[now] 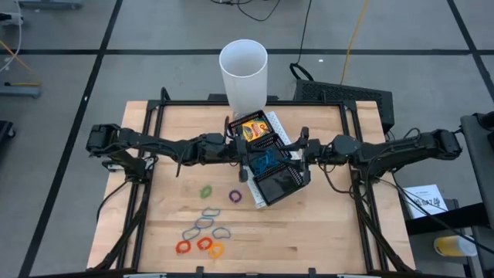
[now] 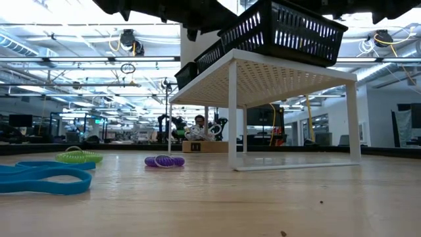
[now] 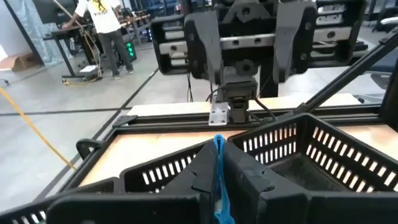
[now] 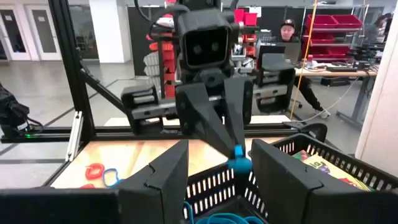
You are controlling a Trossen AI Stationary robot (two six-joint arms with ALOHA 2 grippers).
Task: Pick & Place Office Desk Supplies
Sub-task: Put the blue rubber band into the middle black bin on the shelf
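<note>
Left gripper (image 4: 237, 157), reaching in over the middle of the desk, pinches one blue rubber-band loop (image 3: 217, 183) between nearly closed fingertips and hangs it above the middle compartment of the black mesh tray (image 1: 297, 181).

The wooden table (image 1: 324, 224) carries a white wire riser (image 2: 263, 72) near its far edge. A tall white cup (image 1: 244, 73) rises behind it.

The tray sits on top of the riser, looking slightly askew. Its far compartment holds a yellow-and-green crayon box (image 1: 253, 128), its middle one a tangle of blue loops (image 1: 266, 161).

The right gripper (image 1: 299, 152) faces its partner across the tray, fingers apart in the air above it.

Loose loops lie well apart from the tray on the near half of the table: a green one (image 1: 206, 190), a purple one (image 1: 235, 196), a grey-and-blue cluster (image 1: 204, 220), and red (image 1: 183, 247) and orange (image 1: 215, 249) nearest the edge.

The step in hand appears to be the drop. Next, the fingers need only part so the loop falls inside the walls, then the arm must lift clear and go down for another loop.
</note>
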